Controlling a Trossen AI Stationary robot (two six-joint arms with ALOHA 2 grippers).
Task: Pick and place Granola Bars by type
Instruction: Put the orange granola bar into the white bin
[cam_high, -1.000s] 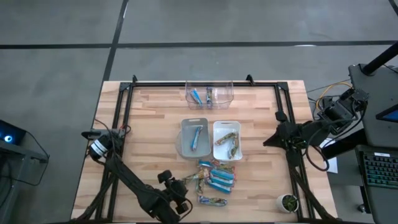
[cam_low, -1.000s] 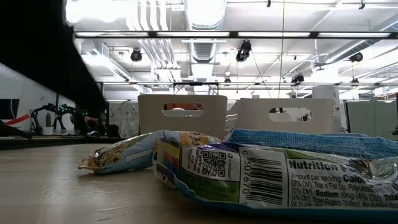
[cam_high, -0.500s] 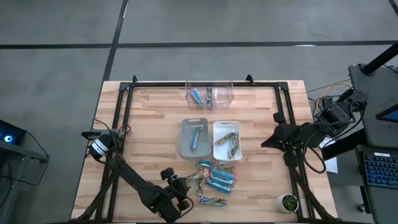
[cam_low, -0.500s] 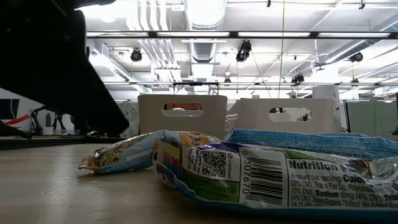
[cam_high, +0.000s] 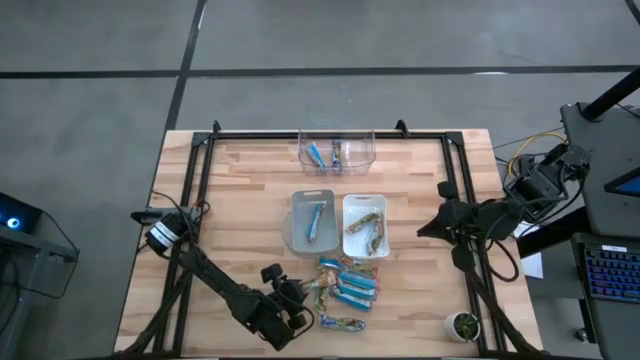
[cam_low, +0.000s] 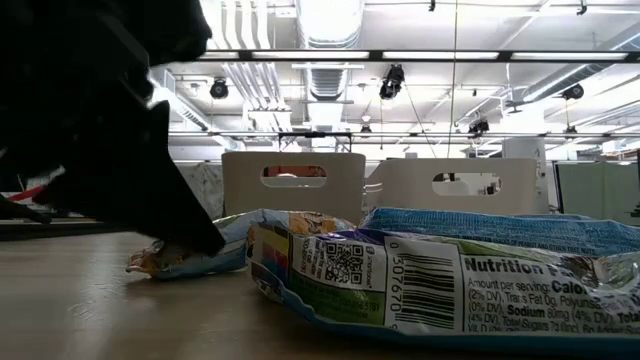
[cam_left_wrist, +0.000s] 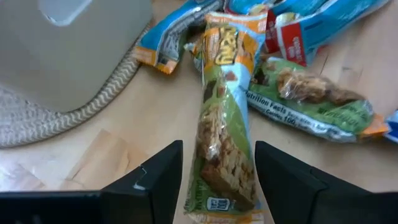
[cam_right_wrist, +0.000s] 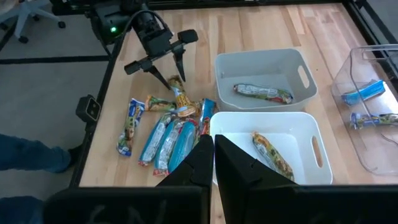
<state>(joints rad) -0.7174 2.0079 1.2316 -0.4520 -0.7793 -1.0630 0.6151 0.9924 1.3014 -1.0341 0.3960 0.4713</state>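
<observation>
Left gripper (cam_left_wrist: 214, 180): low over the near part of the wooden table (cam_high: 240, 200), at the left edge of the bar pile; jaws parted, one finger on either side of a green-and-tan granola bar (cam_left_wrist: 225, 124) lying flat on the wood, not closed on it. In the low view the arm showed as a dark mass just in front of that bar's end.

Right gripper (cam_right_wrist: 213, 163): held above the table's right side, well apart from the pile; jaws drawn together, holding nothing.

Loose Granola Bars (cam_high: 345, 288): a cluster of blue and greenish-tan wrappers lay on the table just in front of the two bins, several overlapping; one further bar (cam_high: 343, 322) lay alone nearer the front edge.

Grey bin (cam_high: 296, 235): centre of table, one blue bar (cam_high: 315, 220) inside.

White bin (cam_high: 347, 205): touching the grey bin's right side, greenish-tan bars (cam_high: 366, 228) inside.

Clear bin (cam_high: 368, 150): at the far edge, blue bars (cam_high: 318, 155) inside.
</observation>
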